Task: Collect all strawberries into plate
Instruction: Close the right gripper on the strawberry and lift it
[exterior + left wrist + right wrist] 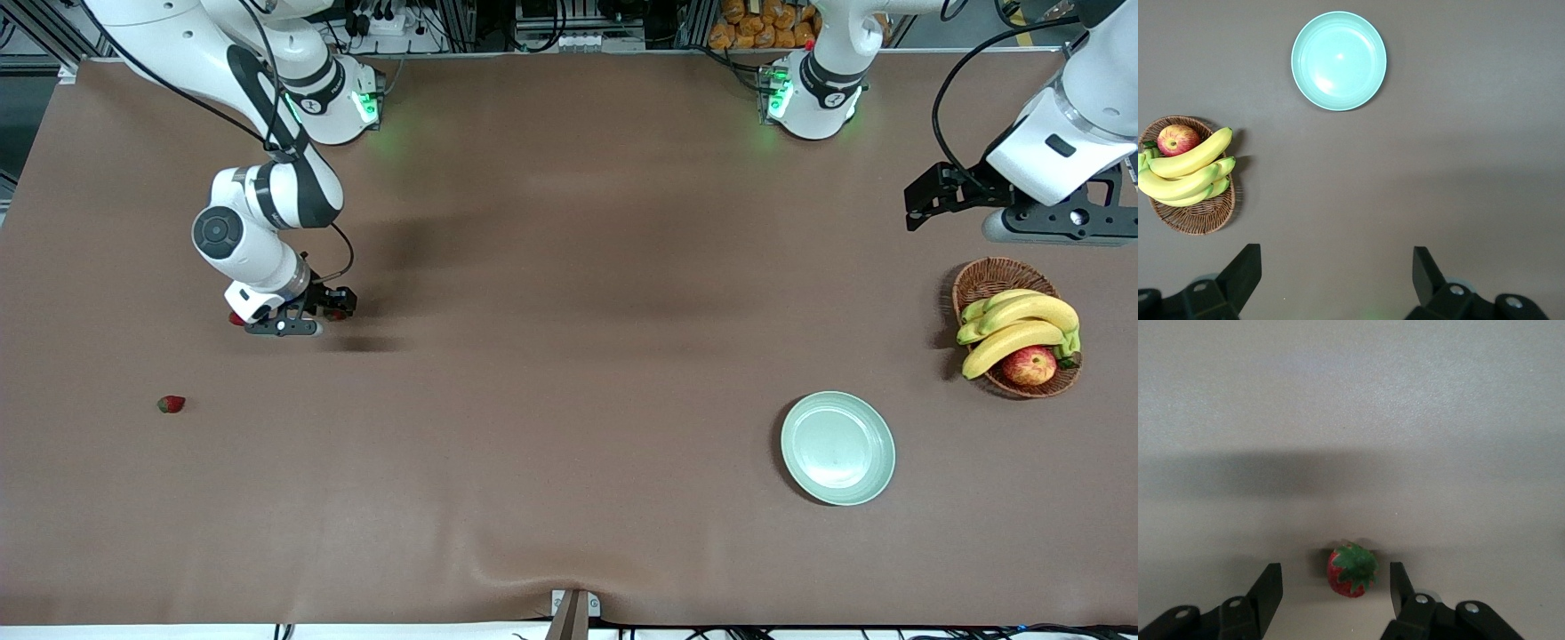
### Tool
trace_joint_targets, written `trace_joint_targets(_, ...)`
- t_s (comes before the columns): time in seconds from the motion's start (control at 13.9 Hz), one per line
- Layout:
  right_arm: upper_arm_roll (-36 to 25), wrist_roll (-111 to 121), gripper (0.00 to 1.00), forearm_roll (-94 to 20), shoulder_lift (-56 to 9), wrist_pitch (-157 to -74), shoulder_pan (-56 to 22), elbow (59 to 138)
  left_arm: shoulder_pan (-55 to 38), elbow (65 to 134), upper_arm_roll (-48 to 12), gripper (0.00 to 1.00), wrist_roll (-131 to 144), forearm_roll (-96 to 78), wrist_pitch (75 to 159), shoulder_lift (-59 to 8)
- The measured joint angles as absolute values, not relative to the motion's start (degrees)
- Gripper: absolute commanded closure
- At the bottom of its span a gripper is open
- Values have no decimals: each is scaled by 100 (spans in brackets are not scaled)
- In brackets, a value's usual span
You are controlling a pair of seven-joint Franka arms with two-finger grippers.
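Note:
My right gripper point(338, 305) is low at the table near the right arm's end, open. Its fingers point(1268, 590) stand on either side of a strawberry point(1353, 570) that lies on the table; the fingers do not touch it. A second strawberry point(236, 318) peeks out beside the right wrist. A third strawberry point(172, 404) lies nearer the front camera. The pale green plate point(837, 448) is empty, toward the left arm's end; it also shows in the left wrist view point(1339, 60). My left gripper point(925, 203) waits, open and empty point(1336, 273), up over the table by the basket.
A brown wicker basket point(994, 274) with bananas point(1018, 327) and a red-yellow apple point(1029, 364) stands beside the plate, farther from the front camera. It also shows in the left wrist view point(1201, 220). The brown cloth has a fold at its front edge point(524, 569).

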State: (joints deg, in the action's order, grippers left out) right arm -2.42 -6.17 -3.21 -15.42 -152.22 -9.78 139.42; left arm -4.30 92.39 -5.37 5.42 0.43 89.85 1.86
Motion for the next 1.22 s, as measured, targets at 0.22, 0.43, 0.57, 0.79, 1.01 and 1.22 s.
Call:
trace_joint_targets(0.22,-243,-617,40,-322,-1622,-15366,-978,13946,-431,9229,-544,0,542,43,8986,186)
trace_joint_targets(0.43,-251,-615,83,-321,-1679,-15432,-978,13946,-432,9227,-546,0,542,43,8986,175)
trace_joint_targets(0.57,-252,-614,100,-321,-1679,-15437,-978,13945,-433,9225,-562,0,542,43,8986,169)
trace_joint_targets(0.79,-251,-614,100,-321,-1665,-15347,-978,13920,-452,9144,-638,0,542,43,8986,169)
trace_joint_targets(1.01,-244,-696,100,-325,-1477,-14784,-982,13719,-458,9084,-778,0,543,43,8985,170)
trace_joint_targets(1.22,-202,-1345,100,-340,-1245,-13915,-1117,13182,-436,9076,-786,0,544,43,8946,171)
